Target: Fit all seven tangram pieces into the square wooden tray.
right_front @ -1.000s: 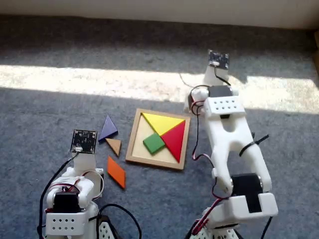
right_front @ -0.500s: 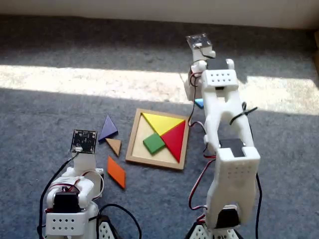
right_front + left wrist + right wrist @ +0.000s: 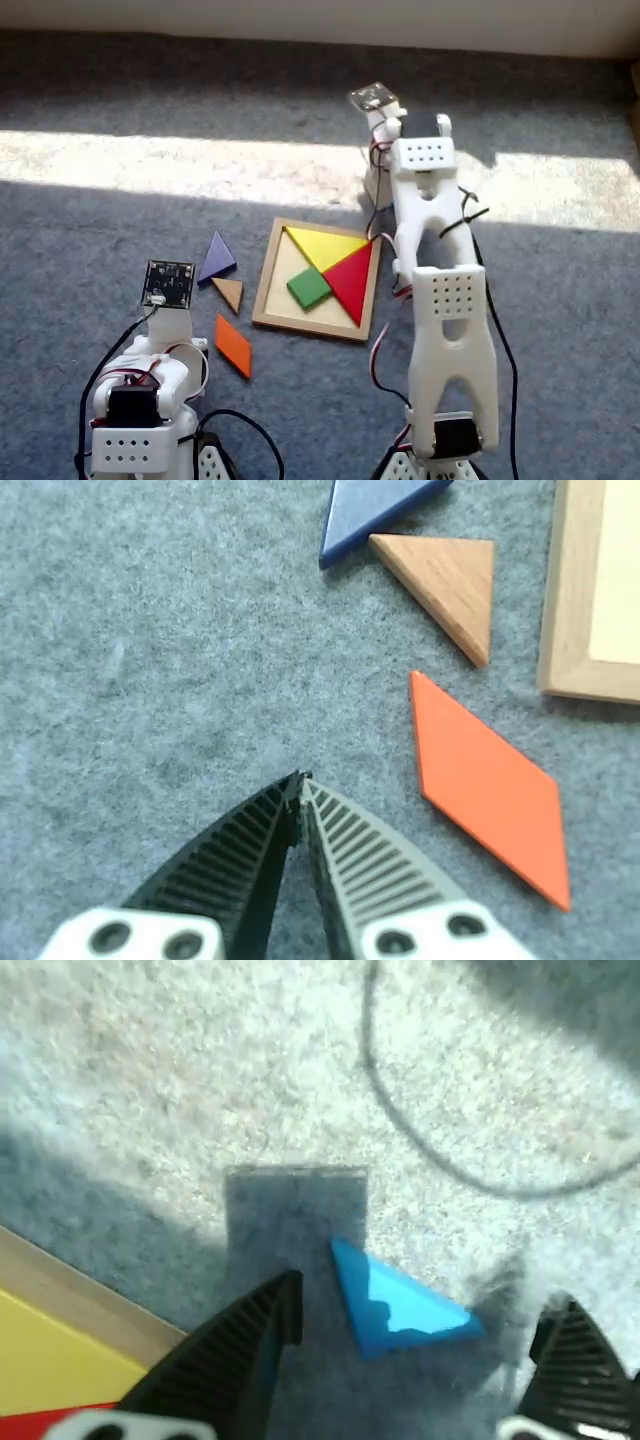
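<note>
Beside the right gripper (image 3: pixel 425 1305), the square wooden tray (image 3: pixel 262 295) held three of seven pieces: yellow triangle (image 3: pixel 325 248), red triangle (image 3: pixel 350 280), green square (image 3: pixel 309 288). Ahead of the closed left gripper (image 3: pixel 300 785) lay the orange parallelogram (image 3: pixel 490 790), dark-blue triangle (image 3: pixel 375 510) and wooden triangle (image 3: pixel 445 580). Between the right gripper's spread jaws (not gripped) sat a light-blue triangle (image 3: pixel 400 1310). That left four to place, by my judgement.
</note>
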You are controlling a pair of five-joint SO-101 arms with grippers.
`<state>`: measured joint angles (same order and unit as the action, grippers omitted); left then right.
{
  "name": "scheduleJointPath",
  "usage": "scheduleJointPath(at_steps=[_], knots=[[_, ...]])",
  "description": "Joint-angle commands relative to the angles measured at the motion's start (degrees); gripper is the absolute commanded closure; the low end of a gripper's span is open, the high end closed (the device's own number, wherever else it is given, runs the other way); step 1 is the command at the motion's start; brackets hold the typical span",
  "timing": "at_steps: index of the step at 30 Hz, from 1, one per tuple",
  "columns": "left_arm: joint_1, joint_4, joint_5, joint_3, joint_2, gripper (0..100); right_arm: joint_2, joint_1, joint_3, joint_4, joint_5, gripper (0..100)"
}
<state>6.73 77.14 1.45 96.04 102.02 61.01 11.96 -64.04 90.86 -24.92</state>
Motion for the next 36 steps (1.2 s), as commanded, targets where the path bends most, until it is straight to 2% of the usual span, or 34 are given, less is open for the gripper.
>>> scheduleJointPath(at_steps=[1,5,11,14,24,29,31,36], knots=[[0.75,0.18,-0.44,1.10,2.24,99,1.36,0.31,-6.02,1.98,-0.53,64.9],[0.75,0.18,-0.44,1.10,2.24,99,3.56,-0.92,-7.87,5.85,-2.46,66.3],[0.75,0.18,-0.44,1.10,2.24,99,3.65,-2.42,-9.89,9.80,-4.31,83.9],[0.75,0.18,-0.44,1.10,2.24,99,3.65,-3.12,-9.98,9.89,-4.84,88.9],[0.75,0.18,-0.44,1.10,2.24,99,3.03,-5.76,-10.07,10.33,-4.57,90.0],[0.75,0.18,-0.44,1.10,2.24,99,-3.74,-6.64,-8.92,10.33,-3.43,90.0],[0.75,0.18,-0.44,1.10,2.24,99,-7.08,-6.81,-5.58,10.33,-0.79,90.0],[0.75,0.18,-0.44,1.10,2.24,99,-17.45,-6.20,7.96,10.33,-0.53,90.0]])
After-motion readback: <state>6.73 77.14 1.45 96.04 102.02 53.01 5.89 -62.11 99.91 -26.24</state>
